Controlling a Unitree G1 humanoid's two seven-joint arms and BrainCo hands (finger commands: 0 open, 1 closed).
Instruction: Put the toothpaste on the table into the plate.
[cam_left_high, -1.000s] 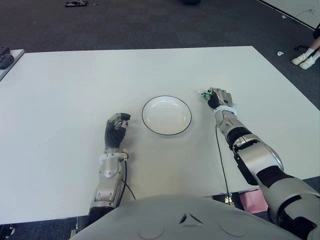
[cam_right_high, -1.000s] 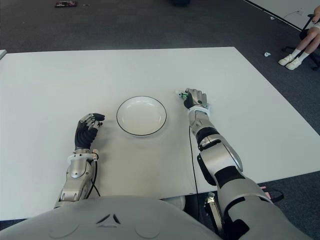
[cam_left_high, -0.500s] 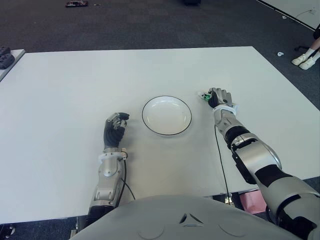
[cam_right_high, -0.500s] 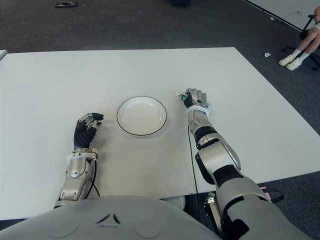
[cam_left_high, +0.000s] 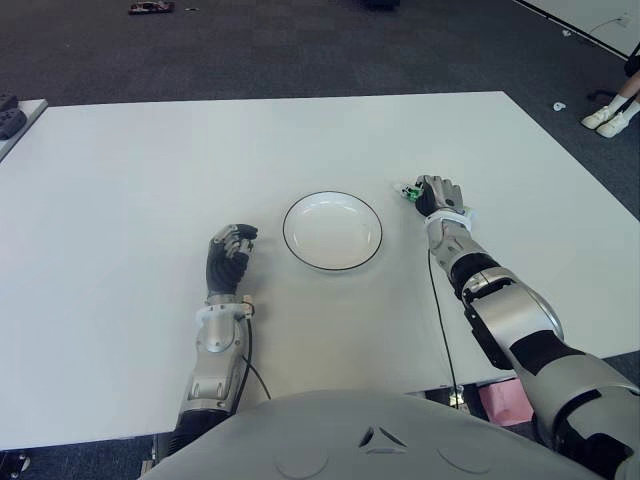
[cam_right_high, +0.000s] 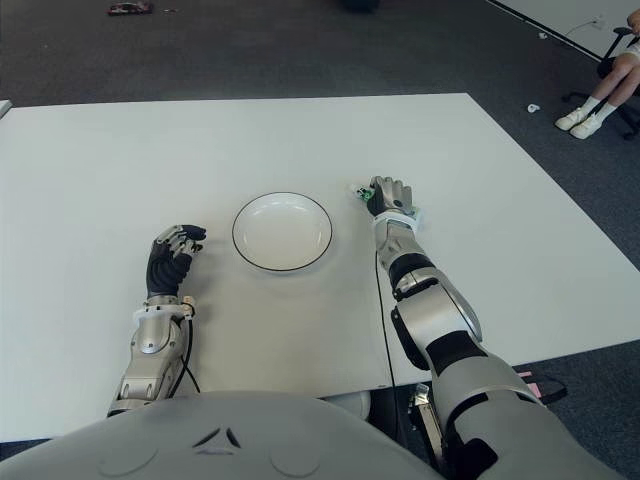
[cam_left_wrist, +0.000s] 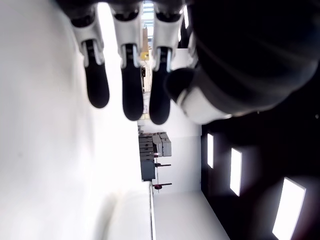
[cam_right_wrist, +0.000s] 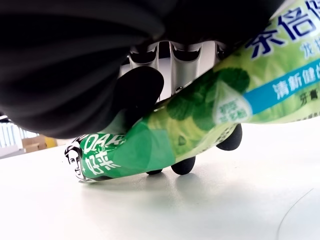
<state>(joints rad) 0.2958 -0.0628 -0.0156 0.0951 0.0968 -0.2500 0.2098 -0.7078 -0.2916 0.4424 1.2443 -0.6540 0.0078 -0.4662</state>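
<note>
Here the right hand (cam_left_high: 437, 194) grips toothpaste (cam_right_wrist: 200, 120) lying flat.

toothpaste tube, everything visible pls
The toothpaste tube is a soft green tube printed with mint leaves, a blue band and white lettering. The right hand has its fingers curled around it, just right of the plate. It lies roughly level above the table; contact with the table is unclear.
</note>
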